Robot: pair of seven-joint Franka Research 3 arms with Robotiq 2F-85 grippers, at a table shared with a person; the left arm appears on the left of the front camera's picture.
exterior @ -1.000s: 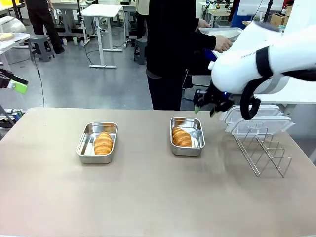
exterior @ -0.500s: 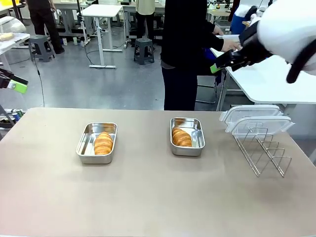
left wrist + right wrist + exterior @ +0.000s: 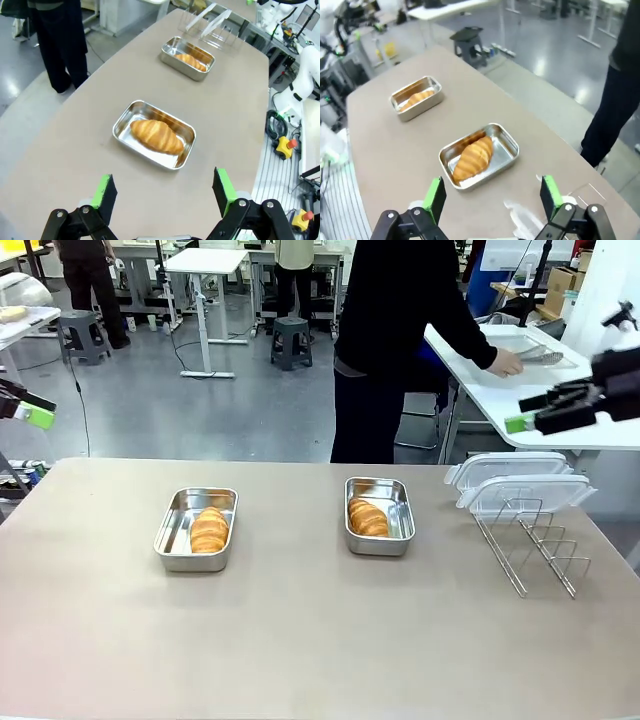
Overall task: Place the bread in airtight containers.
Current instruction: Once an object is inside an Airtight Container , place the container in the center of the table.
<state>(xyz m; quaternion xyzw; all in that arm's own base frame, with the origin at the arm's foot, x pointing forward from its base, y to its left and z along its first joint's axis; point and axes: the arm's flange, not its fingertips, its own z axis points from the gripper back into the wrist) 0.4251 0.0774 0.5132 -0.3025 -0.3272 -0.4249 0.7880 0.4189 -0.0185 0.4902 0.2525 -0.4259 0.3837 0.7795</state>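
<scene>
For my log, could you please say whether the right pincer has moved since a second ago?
Yes: the right pincer has risen and swung right, away from the right-hand pan.

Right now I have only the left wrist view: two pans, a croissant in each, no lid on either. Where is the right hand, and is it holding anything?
Observer: The right hand is up at the right side of the table, higher than the lids on the wire rack. It is open and empty.
Operator: What is the person doing?
Observer: Reaching to a white side table behind, with the person's hand at a steel tray there.
Operator: And the left hand, seen from outside?
Observer: The left hand is held up past the table's left end, open, apart from the nearer pan.
</scene>
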